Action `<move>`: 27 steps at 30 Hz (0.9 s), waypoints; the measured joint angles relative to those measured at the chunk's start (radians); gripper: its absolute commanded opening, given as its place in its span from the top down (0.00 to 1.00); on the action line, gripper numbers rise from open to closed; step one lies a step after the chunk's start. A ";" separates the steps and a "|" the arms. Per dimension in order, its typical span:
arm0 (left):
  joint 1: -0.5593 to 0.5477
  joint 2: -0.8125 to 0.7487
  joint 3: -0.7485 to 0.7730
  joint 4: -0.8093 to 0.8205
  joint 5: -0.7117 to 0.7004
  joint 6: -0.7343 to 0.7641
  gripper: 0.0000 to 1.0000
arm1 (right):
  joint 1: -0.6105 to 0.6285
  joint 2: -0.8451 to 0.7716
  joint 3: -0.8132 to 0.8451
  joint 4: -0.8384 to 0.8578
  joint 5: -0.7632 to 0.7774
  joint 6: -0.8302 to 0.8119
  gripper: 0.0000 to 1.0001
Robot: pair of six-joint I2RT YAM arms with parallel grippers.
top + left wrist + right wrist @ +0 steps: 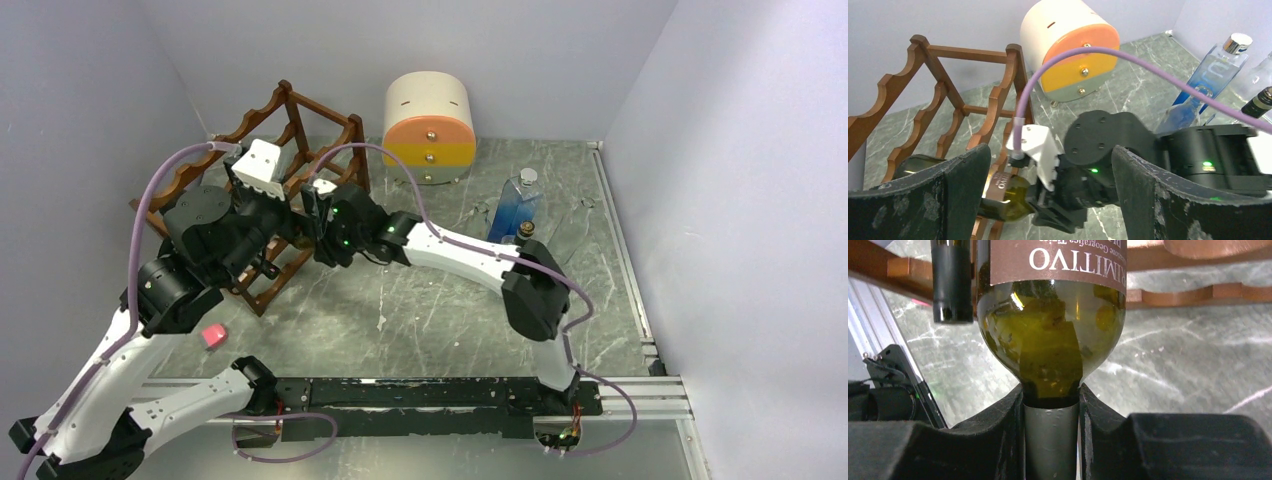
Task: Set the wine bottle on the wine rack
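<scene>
Right hand (1050, 396): fingers closed tight on the silver-foiled neck of the dark green glass wine bottle with the brown "PRIMITIVO" label (1050, 330); grip sits just below the shoulder, pads touching the foil on both sides.

Bottle lies roughly level, neck toward the right arm, body reaching in at the low front of the open reddish-brown wooden wine rack with scalloped rails (968, 53); wooden rails show just behind the label in the right wrist view; whether the glass bears on a rail, cannot tell.

A black capped cylinder (952, 282) sits just beside the bottle's body; what it belongs to, cannot tell.

Left hand (1048, 150): spread wide, holding nothing; poised near the rack's front, its fingers framing the right hand and the bottle's shoulder without touching either.

Rack stands at the far left of the grey marble-patterned desk (430, 310); cream-and-orange rounded drawer box (430, 125) just beside it to the right, against the back wall.

Tall blue-tinted clear bottle with silver cap (515, 205) upright at far right, well apart from the rack; small pink block (212, 335) on the desk near the left arm.
</scene>
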 measured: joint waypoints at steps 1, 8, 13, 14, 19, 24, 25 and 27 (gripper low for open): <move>0.000 -0.005 0.002 -0.001 0.000 -0.001 0.06 | 0.000 0.026 0.034 -0.005 -0.002 -0.002 1.00; 0.000 -0.023 0.033 -0.017 0.000 -0.010 0.06 | -0.003 0.192 0.248 -0.077 -0.021 -0.022 1.00; 0.000 -0.023 0.053 -0.025 0.000 -0.016 0.06 | -0.006 0.281 0.389 -0.129 -0.030 -0.027 1.00; 0.000 -0.023 0.053 -0.027 0.002 -0.018 0.06 | -0.007 0.296 0.415 -0.140 -0.030 -0.027 0.99; 0.000 -0.019 0.052 -0.031 0.012 -0.030 0.06 | -0.009 0.370 0.531 -0.173 -0.035 -0.034 0.93; 0.000 -0.017 0.047 -0.031 0.018 -0.048 0.06 | -0.014 0.413 0.597 -0.198 -0.035 -0.044 0.84; 0.000 -0.018 0.043 -0.031 0.019 -0.051 0.06 | -0.014 0.418 0.606 -0.201 -0.035 -0.047 0.84; 0.000 -0.021 0.030 -0.031 0.020 -0.056 0.06 | -0.014 0.429 0.619 -0.203 -0.035 -0.051 0.83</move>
